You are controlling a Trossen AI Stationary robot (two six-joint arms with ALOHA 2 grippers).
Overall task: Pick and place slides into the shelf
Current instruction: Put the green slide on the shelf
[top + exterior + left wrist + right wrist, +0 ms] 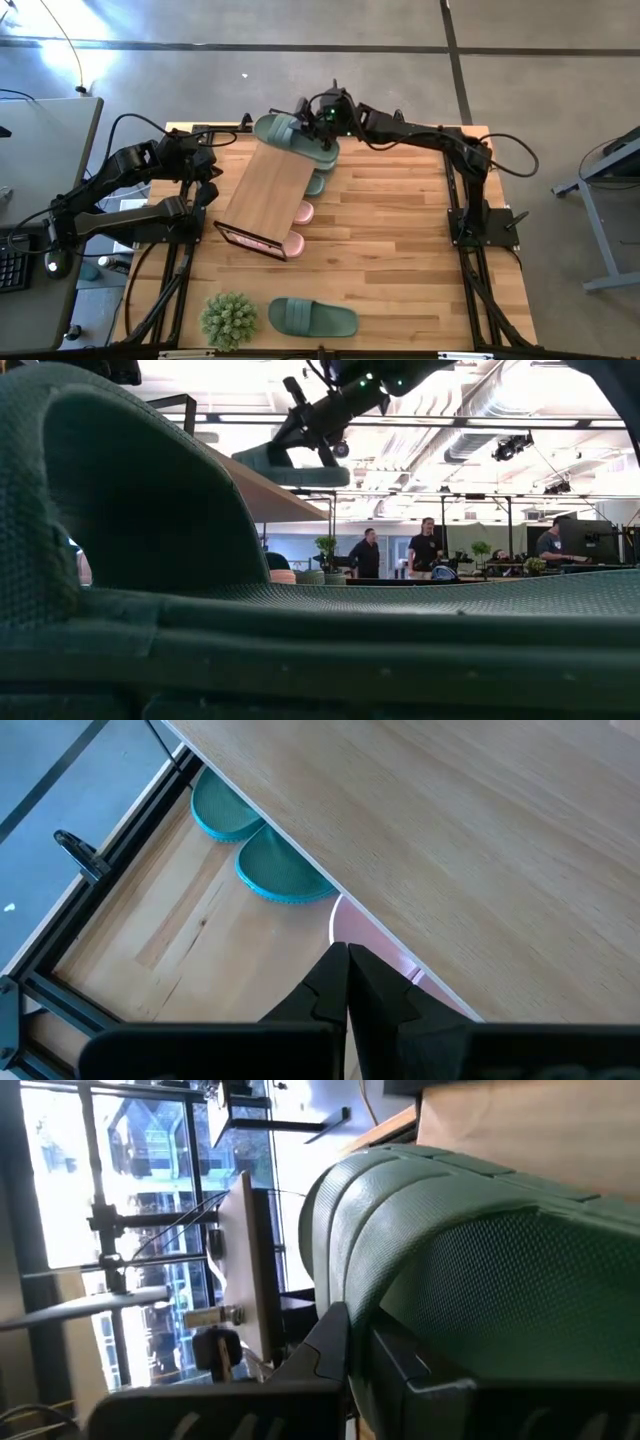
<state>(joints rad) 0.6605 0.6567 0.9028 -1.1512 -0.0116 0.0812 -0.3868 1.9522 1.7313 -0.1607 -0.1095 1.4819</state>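
The right claw (303, 117) is closed on a sage-green slide (285, 135) and holds it raised over the far end of the shelf (265, 185). More slides lie under the shelf: green toes (285, 880) and pink ones (297, 228) poke out along its right edge. One green slide (312, 317) lies on the tabletop (400, 250) in front of the shelf, beside a spiky plant ball (229, 319). The left claw (205, 192) hovers at the shelf's left edge, its fingers (330, 990) pressed together on nothing.
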